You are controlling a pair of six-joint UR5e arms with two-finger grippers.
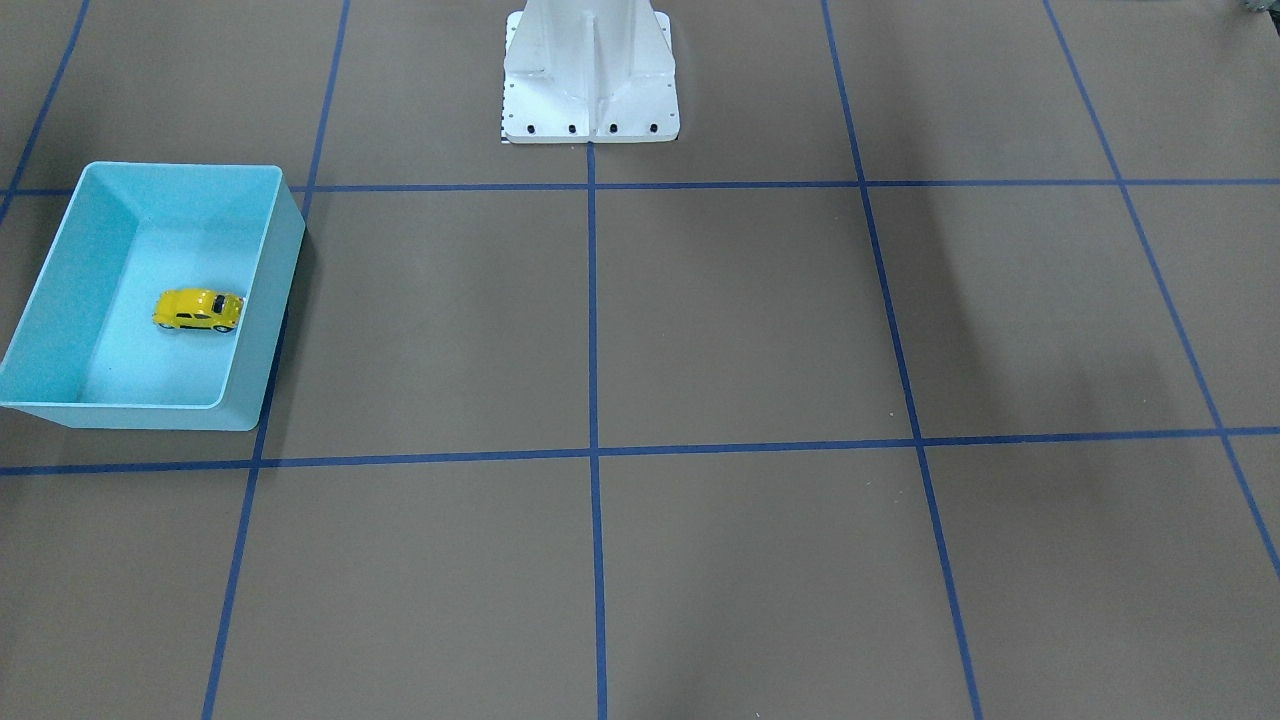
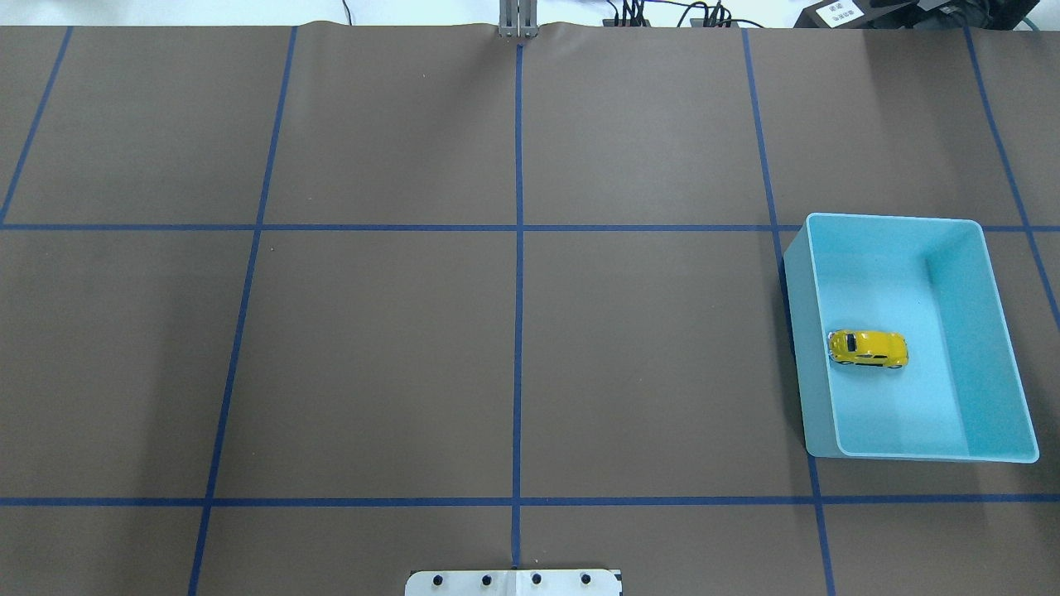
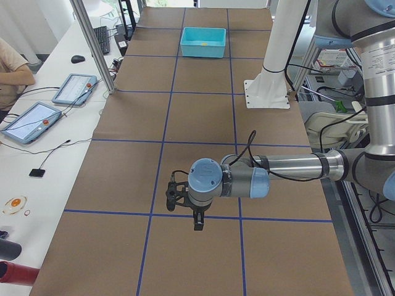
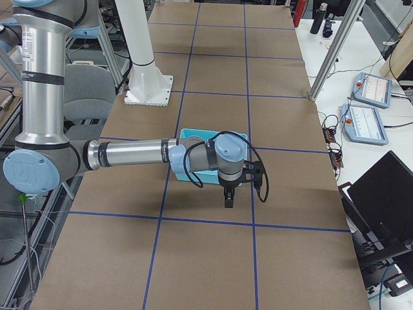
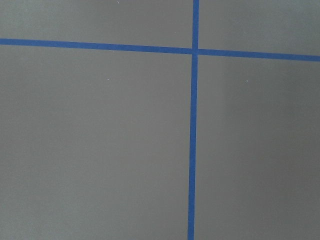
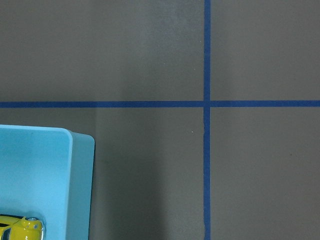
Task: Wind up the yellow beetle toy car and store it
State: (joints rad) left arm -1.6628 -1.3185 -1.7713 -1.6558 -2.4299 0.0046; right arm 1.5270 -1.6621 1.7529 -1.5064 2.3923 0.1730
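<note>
The yellow beetle toy car [image 1: 198,309] stands on its wheels on the floor of a light-blue bin [image 1: 272,320], near the bin's middle. The overhead view shows the car [image 2: 868,348] in the bin [image 2: 797,348] at the table's right. The right wrist view shows one end of the car [image 6: 20,227] and a bin corner [image 6: 80,190]. My left gripper [image 3: 198,222] hangs over bare table far from the bin [image 3: 202,50]. My right gripper [image 4: 228,199] hangs just beside the bin [image 4: 200,134]. I cannot tell whether either gripper is open or shut. Neither touches the car.
Brown table paper with a grid of blue tape lines [image 2: 518,331]. The white robot pedestal [image 1: 590,80] stands at the table's edge. Tablets [image 3: 37,120] and cables lie on a side bench, where a person's arm shows.
</note>
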